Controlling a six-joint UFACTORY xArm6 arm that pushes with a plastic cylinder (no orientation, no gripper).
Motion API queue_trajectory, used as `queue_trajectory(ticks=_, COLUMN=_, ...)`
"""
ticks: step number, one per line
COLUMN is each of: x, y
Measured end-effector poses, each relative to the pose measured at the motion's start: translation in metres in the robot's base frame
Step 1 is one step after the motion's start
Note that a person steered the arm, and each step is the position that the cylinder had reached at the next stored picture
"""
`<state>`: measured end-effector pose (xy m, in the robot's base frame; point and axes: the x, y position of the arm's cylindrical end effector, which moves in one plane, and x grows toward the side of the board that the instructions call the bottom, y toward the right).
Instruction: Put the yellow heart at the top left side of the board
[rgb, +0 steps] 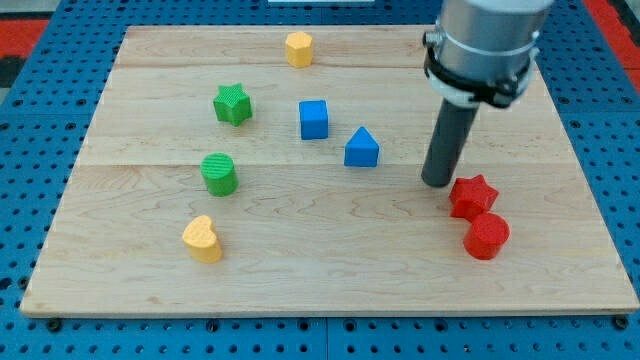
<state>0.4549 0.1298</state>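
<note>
- While resting on the wooden table (330, 280), my tip (437, 183) sitting just left of the red star block (472, 195), touching nothing, holding nothing.
- Lying well apart at the view's lower left: yellow heart block (203, 239), below the green cylinder block (219, 173).

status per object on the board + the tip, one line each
my tip: down at the board, just left of the red star, near it, contact unclear
yellow heart: lower left, untouched, far from the tip
yellow hexagon: top centre, alone
green star: upper left, alone
green cylinder: left of centre, upright
blue cube: centre
blue triangle: right of the cube, apart
red star: right side
red cylinder: against the red star's lower side
</note>
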Motion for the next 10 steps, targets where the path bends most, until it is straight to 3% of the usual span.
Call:
queue_trajectory(ticks=2, x=0.035, y=0.039)
queue_trajectory(ticks=3, x=-0.001, y=0.021)
queue_trajectory(ticks=4, x=0.014, y=-0.055)
queue_trajectory(ticks=5, x=0.107, y=-0.08)
queue_trajectory(ticks=6, x=0.132, y=-0.167)
queue_trajectory(ticks=8, x=0.056, y=-0.284)
queue_trajectory(ticks=9, x=0.106, y=-0.261)
queue_trajectory(ticks=10, x=0.121, y=-0.272)
